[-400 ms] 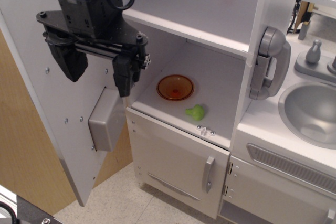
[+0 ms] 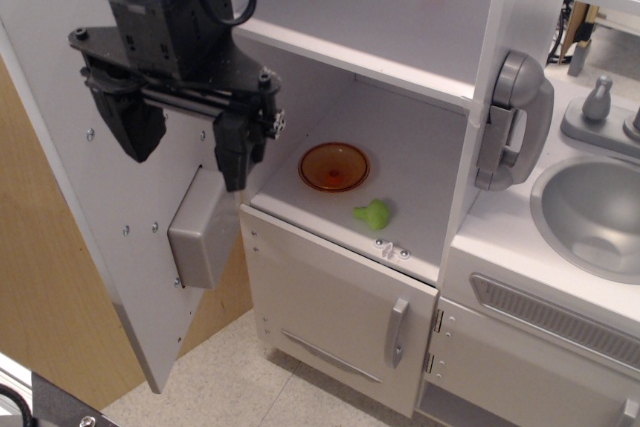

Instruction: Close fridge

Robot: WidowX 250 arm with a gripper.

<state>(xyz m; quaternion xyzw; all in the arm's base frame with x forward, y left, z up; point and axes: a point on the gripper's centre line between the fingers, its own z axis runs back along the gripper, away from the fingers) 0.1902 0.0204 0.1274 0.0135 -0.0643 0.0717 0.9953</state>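
Observation.image shows the fridge door [image 2: 95, 247] swung wide open at the far left, its inner face toward the camera with a grey box [image 2: 203, 229] bolted low on it. The gripper [image 2: 185, 145] hangs in front of that inner face, jaws spread wide and holding nothing; one finger [image 2: 128, 119] lies over the panel, the other [image 2: 233, 152] near the hinge edge. Whether either finger touches the door cannot be told.

To close it well, I judge the arm should get behind the panel, on its outer side, or hook its free edge, then sweep it rightward in an arc about the hinge. Pushing from here would only open it further. Contact far from the hinge gives more leverage, and the fingers must clear the box.

Right of the gripper, the fridge [image 2: 400, 57] stands open, with an orange bowl [image 2: 334, 166] on its shelf and a green item [image 2: 373, 213] near the shelf's front edge, but neither should block the door.
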